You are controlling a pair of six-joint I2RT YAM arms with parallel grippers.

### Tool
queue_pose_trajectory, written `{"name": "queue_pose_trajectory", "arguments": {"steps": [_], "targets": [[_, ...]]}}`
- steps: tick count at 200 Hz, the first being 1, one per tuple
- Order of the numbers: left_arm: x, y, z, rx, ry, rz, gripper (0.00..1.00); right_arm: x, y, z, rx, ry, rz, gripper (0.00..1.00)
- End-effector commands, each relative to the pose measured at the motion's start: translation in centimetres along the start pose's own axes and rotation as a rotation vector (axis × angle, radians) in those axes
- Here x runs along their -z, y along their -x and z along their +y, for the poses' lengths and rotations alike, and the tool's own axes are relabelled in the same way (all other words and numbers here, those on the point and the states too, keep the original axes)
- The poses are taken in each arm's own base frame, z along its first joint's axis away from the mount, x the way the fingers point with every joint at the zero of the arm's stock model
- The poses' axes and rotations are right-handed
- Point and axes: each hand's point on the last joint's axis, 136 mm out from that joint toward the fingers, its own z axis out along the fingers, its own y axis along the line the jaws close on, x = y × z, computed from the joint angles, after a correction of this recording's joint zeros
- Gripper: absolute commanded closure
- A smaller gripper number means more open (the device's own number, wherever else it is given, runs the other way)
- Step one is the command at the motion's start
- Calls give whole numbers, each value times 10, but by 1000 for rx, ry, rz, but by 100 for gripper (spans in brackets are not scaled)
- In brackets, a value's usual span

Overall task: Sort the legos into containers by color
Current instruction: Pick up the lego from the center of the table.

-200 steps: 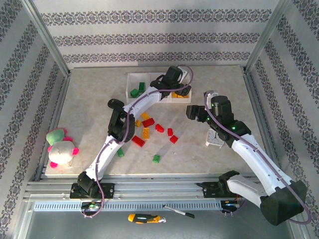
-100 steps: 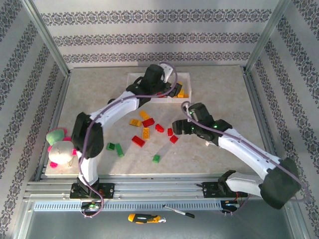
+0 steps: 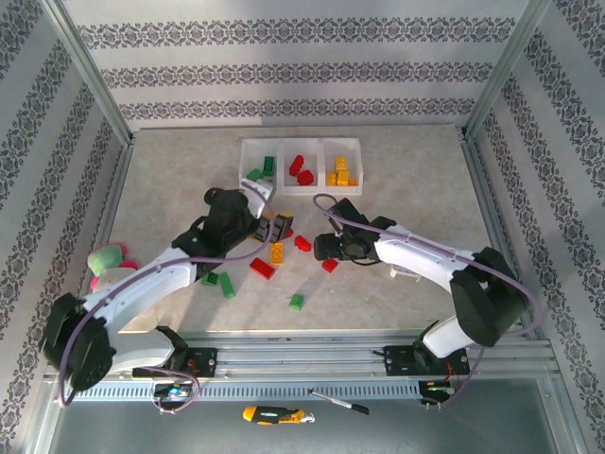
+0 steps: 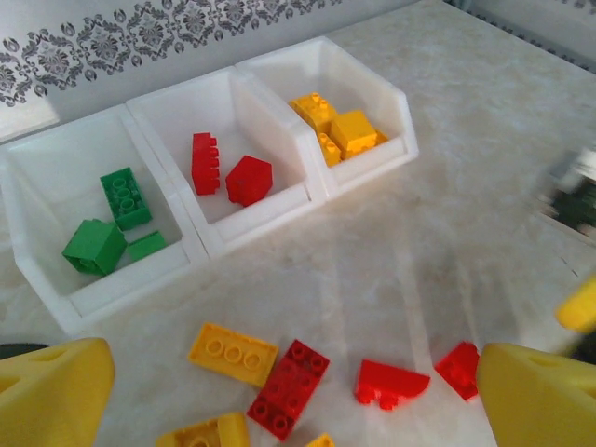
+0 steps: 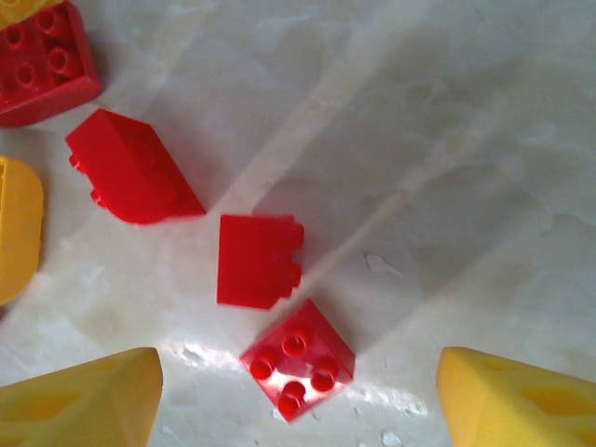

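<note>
- Red legos [image 5: 259,261] are lying on the table [image 5: 447,140] just ahead of your right claw [image 5: 298,400], one sitting between its fingers; the jaws are standing wide, gripping nothing.
- Your left claw [image 4: 293,400] is gaping fully open and empty, hovering over scattered legos.
- White tray [image 4: 372,168] is sitting beyond it, holding sorted green, red and yellow legos.

One white tray [image 4: 368,170] of three compartments holds three green bricks [image 4: 94,246], two red bricks [image 4: 248,179] and a yellow cluster [image 4: 337,130] (too tightly packed to count); outside it lie three loose green bricks [image 3: 228,285] and five loose red bricks [image 5: 258,260].
</note>
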Motion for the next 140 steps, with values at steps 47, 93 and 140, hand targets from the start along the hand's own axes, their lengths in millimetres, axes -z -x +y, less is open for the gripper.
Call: {"name": "queue_pose_trajectory", "arguments": {"steps": [47,93,140], "targets": [[31,-33,-33,-108,-210,24,1,-40,7,21,-52,12,112,41],[34,-43,-45,-128,-288,38,1,-53,1,18,-51,5,177,62],[28,-48,-34,-108,-221,52,1,-30,12,16,-23,6,140,78]]}}
